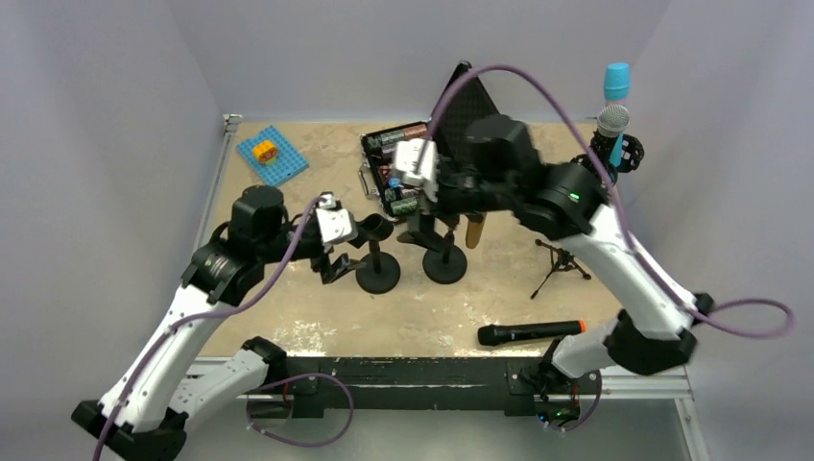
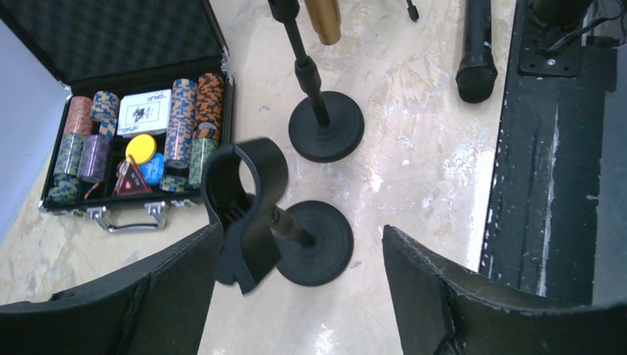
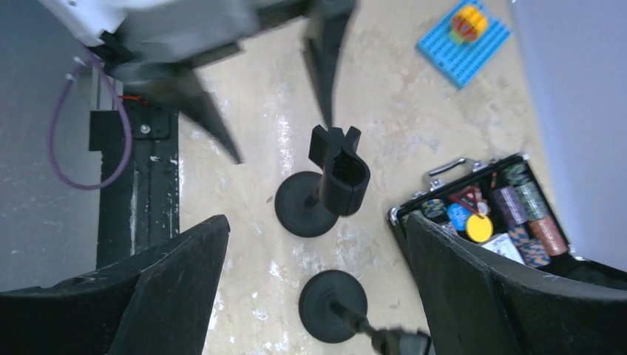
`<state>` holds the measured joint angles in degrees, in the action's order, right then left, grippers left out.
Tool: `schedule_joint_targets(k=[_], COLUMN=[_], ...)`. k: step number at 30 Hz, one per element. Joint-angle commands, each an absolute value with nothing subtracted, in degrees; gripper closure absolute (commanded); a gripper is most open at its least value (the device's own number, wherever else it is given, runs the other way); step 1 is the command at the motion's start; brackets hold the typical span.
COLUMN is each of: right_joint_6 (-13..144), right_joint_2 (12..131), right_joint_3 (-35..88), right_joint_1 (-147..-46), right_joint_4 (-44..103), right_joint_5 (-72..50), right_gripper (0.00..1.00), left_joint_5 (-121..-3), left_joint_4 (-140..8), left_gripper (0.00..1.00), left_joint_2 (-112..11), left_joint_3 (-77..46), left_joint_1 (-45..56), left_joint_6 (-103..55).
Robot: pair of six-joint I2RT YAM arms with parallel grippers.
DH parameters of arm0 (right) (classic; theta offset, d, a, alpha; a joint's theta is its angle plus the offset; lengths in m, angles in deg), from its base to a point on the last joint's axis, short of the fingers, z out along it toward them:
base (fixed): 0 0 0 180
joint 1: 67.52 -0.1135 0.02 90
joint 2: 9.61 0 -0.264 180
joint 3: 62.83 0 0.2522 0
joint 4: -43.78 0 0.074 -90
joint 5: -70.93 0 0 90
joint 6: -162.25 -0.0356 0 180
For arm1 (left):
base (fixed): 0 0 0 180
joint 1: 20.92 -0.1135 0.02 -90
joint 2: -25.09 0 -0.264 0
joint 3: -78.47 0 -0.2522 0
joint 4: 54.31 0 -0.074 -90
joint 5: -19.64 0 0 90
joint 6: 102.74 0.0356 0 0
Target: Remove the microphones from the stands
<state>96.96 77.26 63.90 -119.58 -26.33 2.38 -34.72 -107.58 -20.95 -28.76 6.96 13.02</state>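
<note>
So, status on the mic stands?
Left gripper open, right gripper open, nothing held. Left stand clip empty; black microphone flat on table. Gold microphone at right stand, seating unclear.

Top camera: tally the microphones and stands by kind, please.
Microphones: 4 (black handheld microphone with orange end, gold microphone, silver-grilled microphone, blue-capped microphone)
Round-base stands: 2 (left black round-base stand, right black round-base stand)
Tripods: 1 (small black tripod stand)
Total: 7
The black mount under the silver-grilled one is unclear, uncounted.
</note>
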Motion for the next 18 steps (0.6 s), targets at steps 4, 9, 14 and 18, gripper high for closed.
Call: schedule_joint_targets(k=[4,9,14,18], right_joint_6=[98.19,96.18,94.38,95.16], right_joint_2=[62.83,59.71,59.30,59.01], right_joint_3=[53.34,51.97,52.24,51.75], right_joint_1=[-117.49,-111.77,-107.60,-107.34], right_joint_4=[-28.31,-28.17,-26.94,-27.02], right_joint_5=[3.53,7.88,10.21,10.32], right_gripper=[0.06,0.06,0.05,0.05], left_joint_5=[-31.03,-32.11,-30.57,-28.53], left_joint_4=[-102.46,-96.64,-96.89,-99.07], left_gripper=[0.18,0.21,0.34,0.47], left_joint_2=[-33.94,-38.77,-42.11,-42.76], left_joint_3=[-23.48,-24.88,-24.80,-24.48], left_joint_1=[6.10,6.06,5.93,5.98], left_joint_6=[18.83,17.93,20.45,21.18])
